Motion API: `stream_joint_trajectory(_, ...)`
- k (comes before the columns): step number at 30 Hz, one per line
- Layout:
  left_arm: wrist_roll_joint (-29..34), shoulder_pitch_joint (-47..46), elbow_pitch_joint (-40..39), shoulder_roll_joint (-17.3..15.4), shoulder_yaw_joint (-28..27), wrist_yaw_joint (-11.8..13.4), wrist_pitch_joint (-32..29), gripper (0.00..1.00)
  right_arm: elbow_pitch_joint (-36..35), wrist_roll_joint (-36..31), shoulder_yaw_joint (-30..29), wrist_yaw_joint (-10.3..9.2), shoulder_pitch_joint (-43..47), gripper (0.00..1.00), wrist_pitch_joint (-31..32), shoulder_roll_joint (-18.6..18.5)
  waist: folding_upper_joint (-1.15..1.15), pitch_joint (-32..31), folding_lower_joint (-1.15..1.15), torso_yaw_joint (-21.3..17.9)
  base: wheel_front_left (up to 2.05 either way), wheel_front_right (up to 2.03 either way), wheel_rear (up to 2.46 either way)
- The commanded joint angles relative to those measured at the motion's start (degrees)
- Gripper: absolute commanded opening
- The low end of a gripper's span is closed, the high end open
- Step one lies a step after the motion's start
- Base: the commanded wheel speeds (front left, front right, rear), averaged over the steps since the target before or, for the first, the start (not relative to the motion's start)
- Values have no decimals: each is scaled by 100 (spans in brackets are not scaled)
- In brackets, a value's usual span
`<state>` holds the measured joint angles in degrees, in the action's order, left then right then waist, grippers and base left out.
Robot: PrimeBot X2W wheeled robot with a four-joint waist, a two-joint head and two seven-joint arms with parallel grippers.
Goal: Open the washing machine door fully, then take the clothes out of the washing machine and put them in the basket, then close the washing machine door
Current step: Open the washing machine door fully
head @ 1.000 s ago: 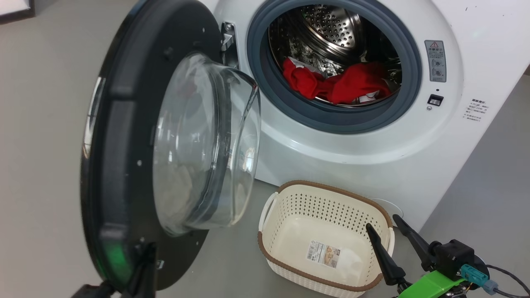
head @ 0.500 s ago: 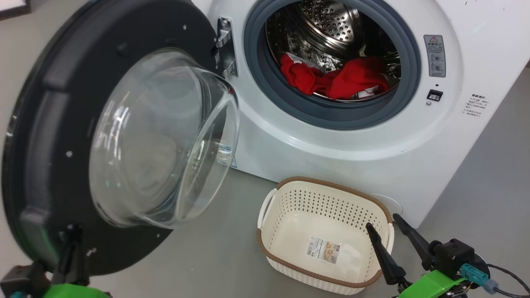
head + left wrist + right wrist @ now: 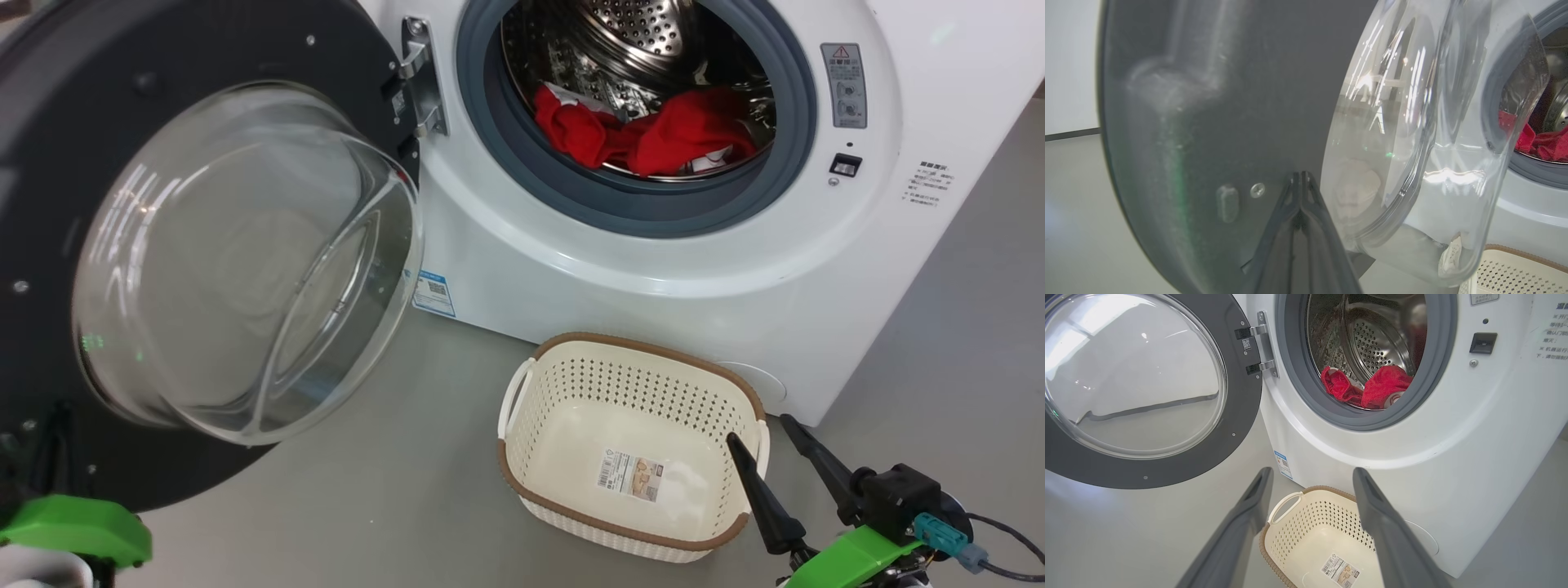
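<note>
Inside perforated drum (image 3: 645, 33), crumpled clothes (image 3: 678, 135)

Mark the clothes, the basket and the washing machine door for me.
clothes (image 3: 686, 131), head view, red bundle in the drum.
basket (image 3: 620, 392), head view, perforated far wall.
washing machine door (image 3: 49, 163), head view, black rim.

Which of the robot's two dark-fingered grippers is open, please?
The right gripper: its fingers stand wide apart near the cream perforated plastic basket, while the left gripper has them pressed together by the round black-rimmed glass door.
</note>
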<state>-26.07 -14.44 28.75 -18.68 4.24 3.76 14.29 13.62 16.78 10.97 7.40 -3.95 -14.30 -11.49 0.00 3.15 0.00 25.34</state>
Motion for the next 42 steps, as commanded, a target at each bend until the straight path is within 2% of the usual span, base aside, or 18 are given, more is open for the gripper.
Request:
stream_joint_trajectory(1,79,-389,2,-356,-327,7,64,0,-138,-58,136,9,-217,100,-70,-74,0,42,0,-48,0,0,0)
stream_joint_trajectory(19,517,-1228,1263,-646,-1234,-247,70,0,-140,-58,202,9,-268,100,-70,-189,0,201,0,-255,0,0,0)
stream_joint_trajectory(25,681,-1371,1469,-636,-1431,-297,71,0,-127,-67,231,9,-271,100,-70,-215,0,210,0,-262,0,0,0)
stream_joint_trajectory(34,886,-1315,1461,-381,-1727,-462,71,0,-104,-69,250,9,-249,100,-70,-208,0,134,0,-265,0,0,0)
stream_joint_trajectory(42,1026,-803,881,4,-2041,-721,71,0,-108,-67,247,9,-214,100,-70,-142,0,19,0,-267,0,0,0)
